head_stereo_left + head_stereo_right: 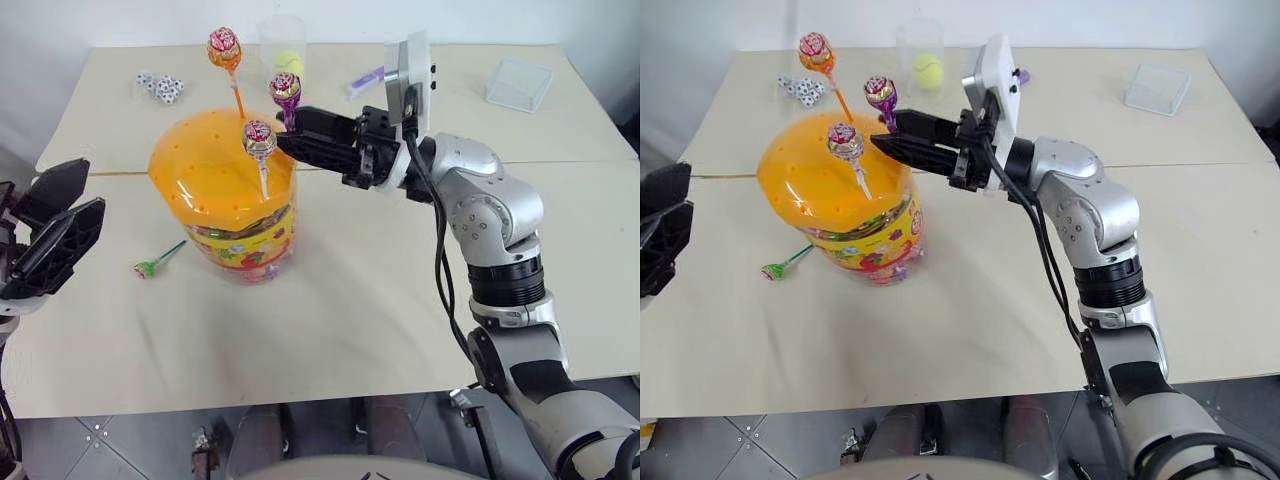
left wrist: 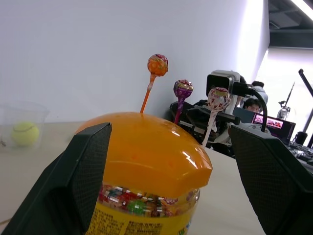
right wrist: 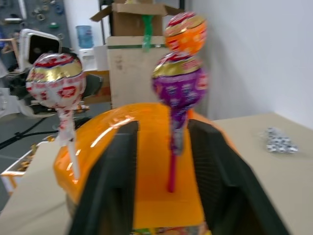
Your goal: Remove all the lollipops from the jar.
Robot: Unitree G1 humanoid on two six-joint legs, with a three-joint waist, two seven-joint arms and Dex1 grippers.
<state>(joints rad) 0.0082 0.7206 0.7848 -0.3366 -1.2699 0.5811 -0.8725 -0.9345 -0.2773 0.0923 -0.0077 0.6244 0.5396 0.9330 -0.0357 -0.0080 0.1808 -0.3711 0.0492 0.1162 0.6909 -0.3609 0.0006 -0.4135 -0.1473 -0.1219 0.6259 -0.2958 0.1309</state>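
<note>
The jar (image 1: 240, 215) stood on the table (image 1: 350, 300) a little toward nine o'clock from its middle, its domed orange lid (image 1: 205, 170) still holding three lollipops upright by their sticks. The orange-stick lollipop (image 1: 225, 47) rose tallest at the lid's twelve o'clock side, the purple lollipop (image 1: 285, 88) stood at about two o'clock, and the white-stick lollipop (image 1: 259, 137) at about three o'clock. A fourth, the green-stick lollipop (image 1: 152, 264), lay flat on the table just off the jar's base at eight o'clock. The right gripper (image 1: 285, 135) reached in level from three o'clock, its two black fingers (image 3: 115, 181) either side of the purple lollipop's stick with gaps visible on both sides, so the jaws were apart and not clamped. The left gripper (image 1: 50, 225) hung at the jar's nine o'clock, well apart from it, its jaws spread wide with nothing between them. Toward twelve o'clock a clear cup (image 1: 283, 45) held a yellow ball (image 1: 289, 63), with small dice (image 1: 160, 88) at eleven o'clock and a clear lid (image 1: 519, 82) at two o'clock.
</note>
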